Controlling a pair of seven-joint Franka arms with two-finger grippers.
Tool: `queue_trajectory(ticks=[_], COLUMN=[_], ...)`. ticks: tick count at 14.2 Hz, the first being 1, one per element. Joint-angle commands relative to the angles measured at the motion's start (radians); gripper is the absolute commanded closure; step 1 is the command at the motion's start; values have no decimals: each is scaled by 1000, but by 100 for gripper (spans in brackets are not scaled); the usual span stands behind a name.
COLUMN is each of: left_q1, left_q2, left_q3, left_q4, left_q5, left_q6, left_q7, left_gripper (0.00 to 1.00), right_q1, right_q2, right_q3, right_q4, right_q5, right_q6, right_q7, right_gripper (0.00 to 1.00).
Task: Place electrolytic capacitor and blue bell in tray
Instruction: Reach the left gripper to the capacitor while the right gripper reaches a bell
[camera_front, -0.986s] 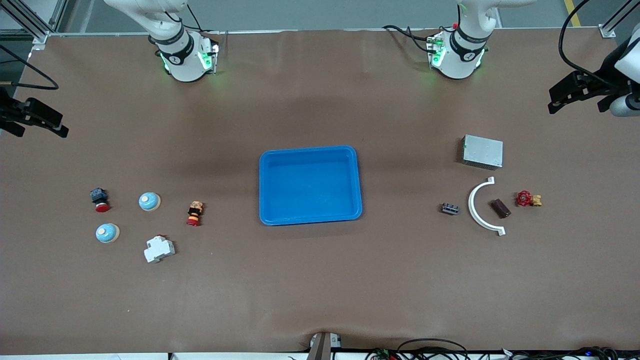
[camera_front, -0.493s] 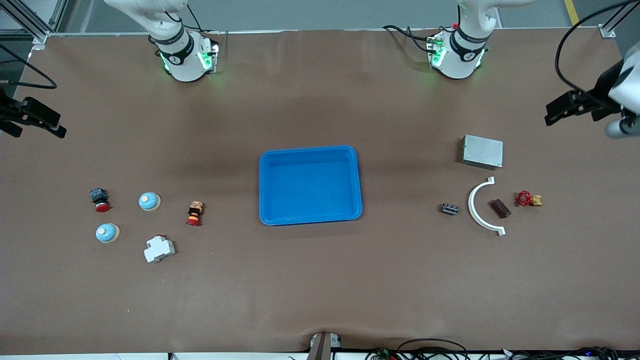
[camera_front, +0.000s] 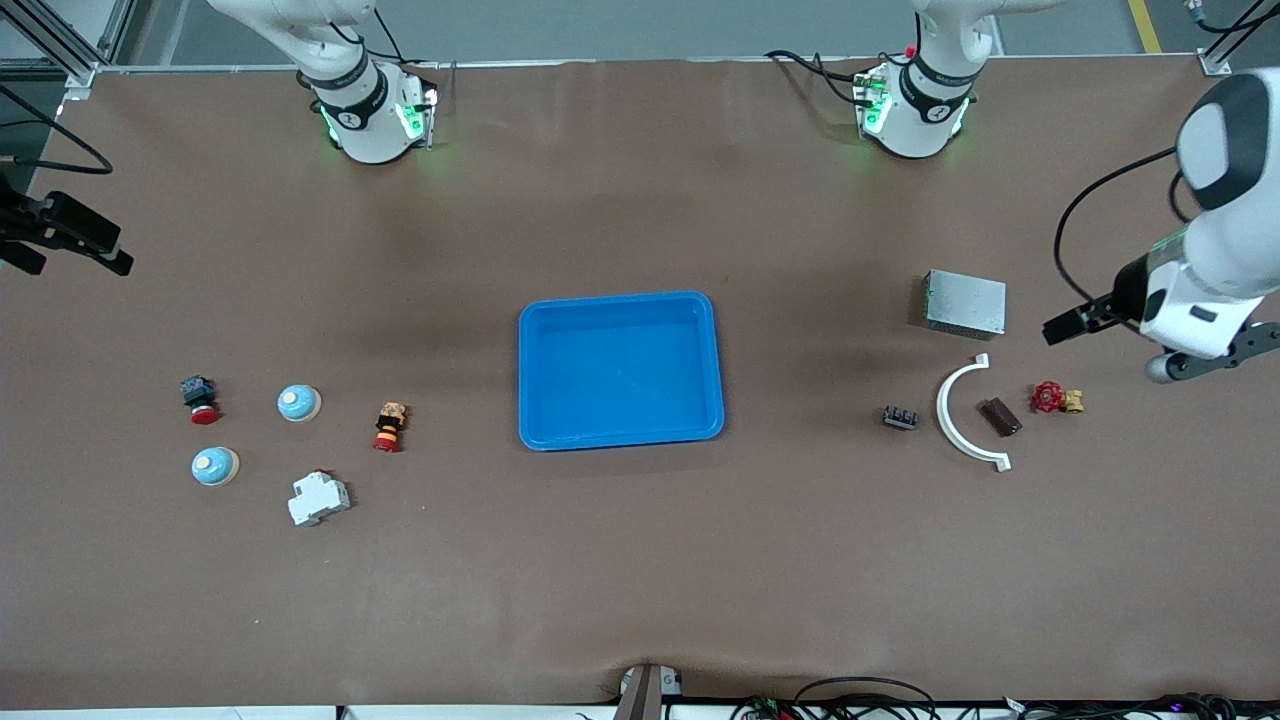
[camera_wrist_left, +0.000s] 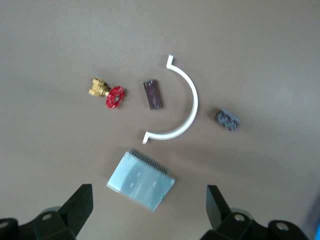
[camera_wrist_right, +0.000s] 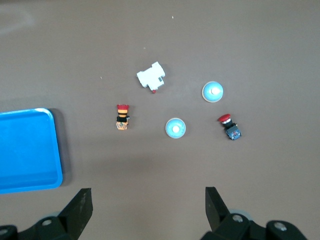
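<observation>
The blue tray (camera_front: 620, 440) lies empty at the table's middle. Two blue bells (camera_front: 298, 403) (camera_front: 214, 466) sit toward the right arm's end and also show in the right wrist view as bells (camera_wrist_right: 175, 128) (camera_wrist_right: 212, 92). A dark brown cylinder, the electrolytic capacitor (camera_front: 1000, 416) (camera_wrist_left: 153, 94), lies inside a white arc toward the left arm's end. My left gripper (camera_wrist_left: 148, 212) (camera_front: 1210, 352) hangs open and empty over the silver box. High over the table near the bells, my right gripper (camera_wrist_right: 148, 212) is open and empty.
Around the capacitor are a silver box (camera_front: 965, 303), a white curved bracket (camera_front: 958, 425), a red-handled brass valve (camera_front: 1056, 398) and a small dark block (camera_front: 900, 417). Near the bells lie a white breaker (camera_front: 318, 498) and two red-capped buttons (camera_front: 200, 400) (camera_front: 389, 427).
The left arm has swung in from the table's edge toward the silver box and the parts beside it. The right arm has stayed put, and nothing on the table has moved.
</observation>
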Motion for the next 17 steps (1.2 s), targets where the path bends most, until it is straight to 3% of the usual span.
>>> queue_trajectory(ticks=[1,6,10,13,17], left_q1=[18,38,55,58,70], left_q2=[-2,188,320,373,439], left_q3=[-5,-3,3,3,4], left_q4=[-133,-140,-137,-137,-137], left_q5=[5,5,5,5,6], left_q6=[170,353,530,585,665], left_q7=[-103,-134,-133,-133,-133], left_gripper=[0,0,15,21,32], right_q1=[1,-31,-64,-94,-123], right_q2=[36,290,473,596,693], right_q3=[-2,-6,-6,-10,-11], right_q4=[-47,-62,-60,-54,-48], right_q5=[14,9,-2,-3,-5], right_q6=[100,373,579,715,760], right_q7=[-15,-182,-317,-411,-469], right_gripper=[0,0,0,0,0])
